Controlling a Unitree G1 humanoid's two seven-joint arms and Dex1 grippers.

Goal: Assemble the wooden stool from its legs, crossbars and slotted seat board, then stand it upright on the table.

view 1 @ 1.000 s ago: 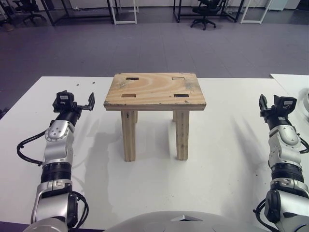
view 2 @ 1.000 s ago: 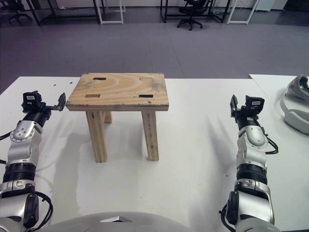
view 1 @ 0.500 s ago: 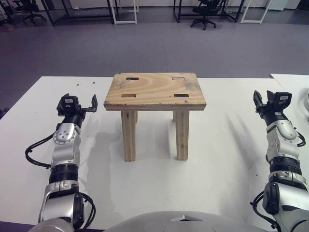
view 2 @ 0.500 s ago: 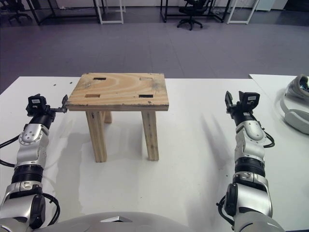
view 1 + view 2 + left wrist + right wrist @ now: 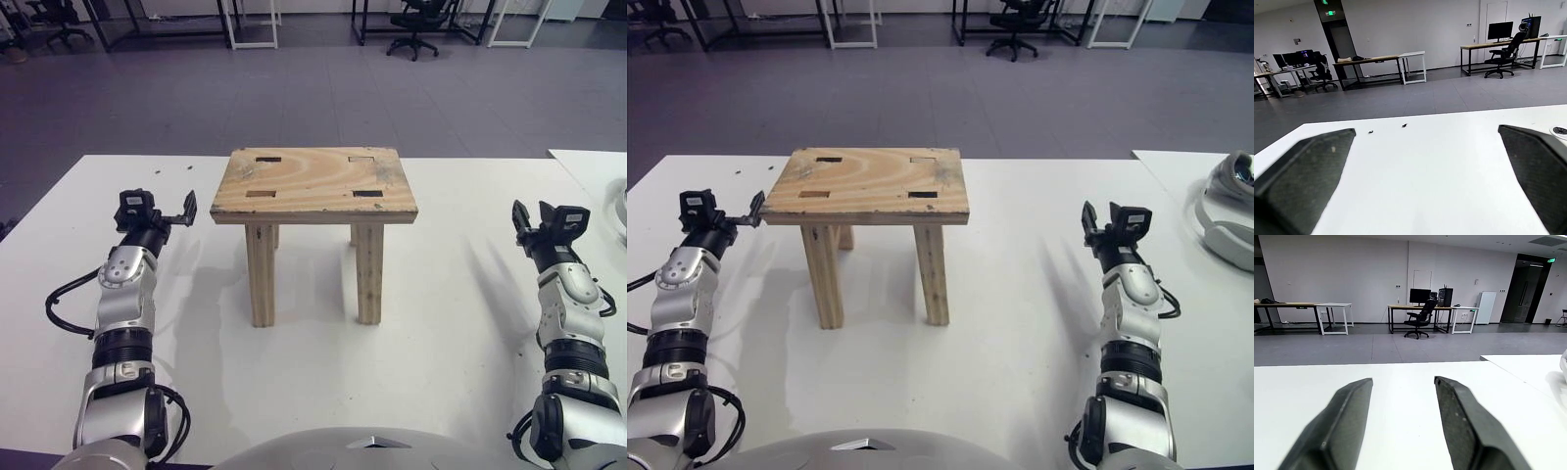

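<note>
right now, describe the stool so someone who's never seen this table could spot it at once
On the white table, midway between the left gripper and right gripper, stands the wooden stool, upright on its legs. It is the only wooden thing there, with four rectangular slots in its seat board.

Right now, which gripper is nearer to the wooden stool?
Left. The left gripper is close beside the left edge of the stool seat; the right gripper is clearly farther off on the stool's right side.
</note>
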